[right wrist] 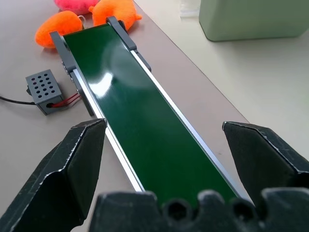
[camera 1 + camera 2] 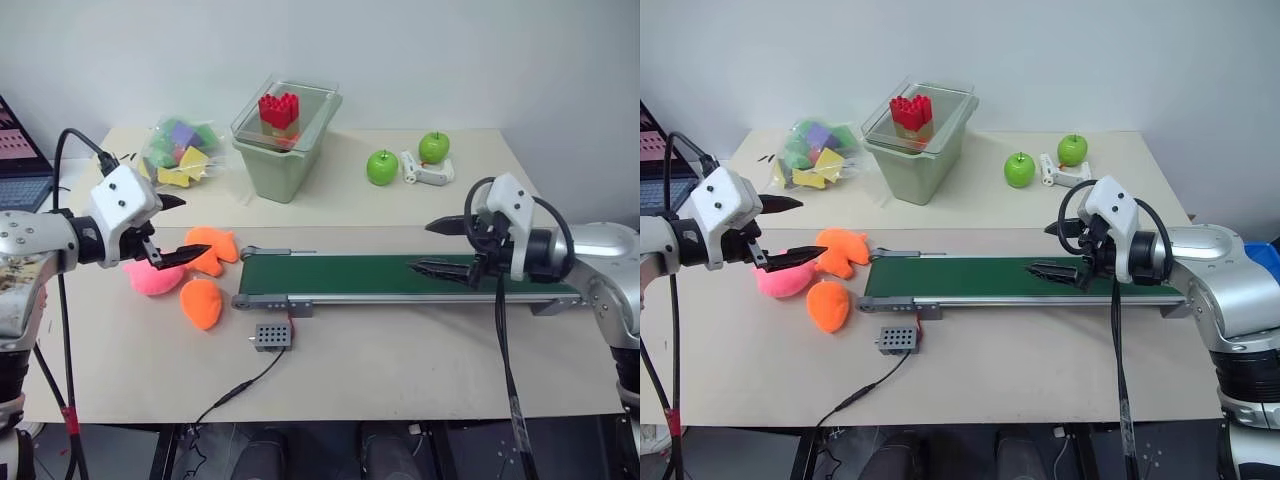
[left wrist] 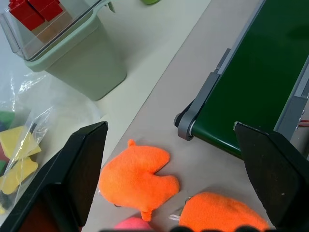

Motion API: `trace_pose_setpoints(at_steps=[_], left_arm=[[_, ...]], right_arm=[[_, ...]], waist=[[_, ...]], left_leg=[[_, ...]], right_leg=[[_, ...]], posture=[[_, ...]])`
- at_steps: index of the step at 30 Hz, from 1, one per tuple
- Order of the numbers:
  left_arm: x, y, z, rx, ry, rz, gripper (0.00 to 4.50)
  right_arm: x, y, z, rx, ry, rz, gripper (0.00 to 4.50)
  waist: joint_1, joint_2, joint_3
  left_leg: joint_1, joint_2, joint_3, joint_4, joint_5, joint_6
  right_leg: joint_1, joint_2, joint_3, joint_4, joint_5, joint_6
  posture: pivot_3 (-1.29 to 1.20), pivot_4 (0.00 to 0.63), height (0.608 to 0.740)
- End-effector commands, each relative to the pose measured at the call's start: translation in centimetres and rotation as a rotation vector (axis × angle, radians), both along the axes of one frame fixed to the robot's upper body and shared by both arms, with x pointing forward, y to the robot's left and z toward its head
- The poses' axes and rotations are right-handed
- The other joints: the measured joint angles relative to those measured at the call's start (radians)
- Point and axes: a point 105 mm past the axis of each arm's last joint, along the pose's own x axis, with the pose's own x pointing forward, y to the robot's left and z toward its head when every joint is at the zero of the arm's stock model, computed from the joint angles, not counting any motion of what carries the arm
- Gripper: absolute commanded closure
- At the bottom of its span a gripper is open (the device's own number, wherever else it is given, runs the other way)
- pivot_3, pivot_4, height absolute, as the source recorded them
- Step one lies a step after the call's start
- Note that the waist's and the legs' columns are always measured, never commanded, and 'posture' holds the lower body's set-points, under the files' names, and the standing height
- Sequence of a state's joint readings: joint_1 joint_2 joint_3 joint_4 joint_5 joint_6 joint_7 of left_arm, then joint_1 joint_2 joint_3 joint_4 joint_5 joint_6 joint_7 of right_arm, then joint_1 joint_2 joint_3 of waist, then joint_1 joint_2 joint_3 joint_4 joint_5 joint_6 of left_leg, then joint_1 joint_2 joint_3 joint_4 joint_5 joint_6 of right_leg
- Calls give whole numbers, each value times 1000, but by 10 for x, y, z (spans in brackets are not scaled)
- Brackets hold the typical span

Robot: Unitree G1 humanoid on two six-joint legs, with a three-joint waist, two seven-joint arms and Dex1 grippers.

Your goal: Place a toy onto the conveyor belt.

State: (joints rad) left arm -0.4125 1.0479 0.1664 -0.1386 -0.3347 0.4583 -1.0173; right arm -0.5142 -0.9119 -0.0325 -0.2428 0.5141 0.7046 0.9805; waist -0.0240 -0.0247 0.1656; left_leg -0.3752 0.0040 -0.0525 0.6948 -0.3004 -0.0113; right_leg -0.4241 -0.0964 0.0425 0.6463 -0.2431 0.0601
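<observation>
Nearest the table's [image 2: 400, 380] front edge, short of the conveyor belt [image 2: 400, 277], sits a small grey box [image 2: 272, 337], wired to it. Over the belt's right end the right claw [image 2: 440, 247] hangs spread and empty, likely on standby. Off the belt's left end, the left claw [image 2: 172, 232] hovers wide open over the toy [image 2: 150, 279], seemingly lining up a grasp beside two orange plush toys [image 2: 203, 302]. Beyond the belt stand a bin [image 2: 285, 160], two green apples [image 2: 381, 167] and a pale wall [image 2: 450, 50].
</observation>
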Motion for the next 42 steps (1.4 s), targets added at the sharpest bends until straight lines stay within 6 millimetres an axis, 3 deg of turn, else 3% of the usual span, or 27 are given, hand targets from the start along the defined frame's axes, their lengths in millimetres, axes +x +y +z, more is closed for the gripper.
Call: trace_pose_setpoints(at_steps=[1,8,11,13,15,19,23,26,30,37,40,42], left_arm=[[2,4,8,7,-37,10,41],[-12,14,15,-330,93,61,41],[-27,21,8,-485,216,90,41],[-31,34,3,-723,309,167,41],[-36,38,-6,-836,366,217,41],[-44,36,-8,-921,405,232,41],[-47,54,-12,-998,410,327,41],[-49,74,-31,-1060,454,463,41],[-57,80,-64,-1155,585,565,41],[-57,94,-70,-1289,548,649,41],[-63,126,-78,-1463,452,760,41],[-66,135,-87,-1517,428,808,41]], right_arm=[[-2,-1,15,13,-65,-4,0],[0,-3,16,0,-64,-2,0],[2,-4,16,-7,-61,2,0],[3,-2,16,-6,-58,9,0],[3,-2,17,-9,-56,16,0],[3,-2,19,-19,-53,30,0],[2,-1,20,-23,-48,50,0],[3,-1,21,-25,-48,55,0],[5,1,21,-28,-45,64,0],[8,2,22,-31,-47,68,0],[10,3,23,-34,-50,77,0],[10,4,23,-33,-51,81,0]], waist=[[0,0,0],[-5,0,0],[-17,0,0],[-19,0,0],[-20,0,0],[-19,0,0],[-18,0,0],[-19,0,0],[-19,0,0],[-13,-1,0],[-14,0,0],[-18,0,0]], left_leg=[[0,0,0,0,0,0],[0,0,0,0,0,0],[0,0,0,0,0,1],[0,0,-1,0,0,1],[1,0,0,0,0,1],[2,0,-1,1,0,1],[3,0,-1,1,0,0],[4,0,-1,0,0,0],[4,0,0,0,0,0],[4,0,-1,0,2,-3],[4,-1,-1,0,2,-4],[5,-1,-1,-1,2,-4]], right_leg=[[0,0,0,0,0,0],[0,0,0,0,0,0],[0,0,0,0,0,0],[0,0,0,0,0,0],[0,0,0,1,0,0],[1,0,0,1,0,0],[1,0,0,1,0,0],[1,0,1,0,0,0],[1,0,1,0,0,0],[1,-1,1,0,0,0],[1,-3,1,0,0,0],[0,-3,1,0,0,0]], posture=[[0,150,740],[0,150,740],[0,150,740],[0,150,740],[0,150,740],[0,150,740],[0,150,740],[0,150,740],[0,150,740],[0,150,740],[0,150,740],[0,150,740]])
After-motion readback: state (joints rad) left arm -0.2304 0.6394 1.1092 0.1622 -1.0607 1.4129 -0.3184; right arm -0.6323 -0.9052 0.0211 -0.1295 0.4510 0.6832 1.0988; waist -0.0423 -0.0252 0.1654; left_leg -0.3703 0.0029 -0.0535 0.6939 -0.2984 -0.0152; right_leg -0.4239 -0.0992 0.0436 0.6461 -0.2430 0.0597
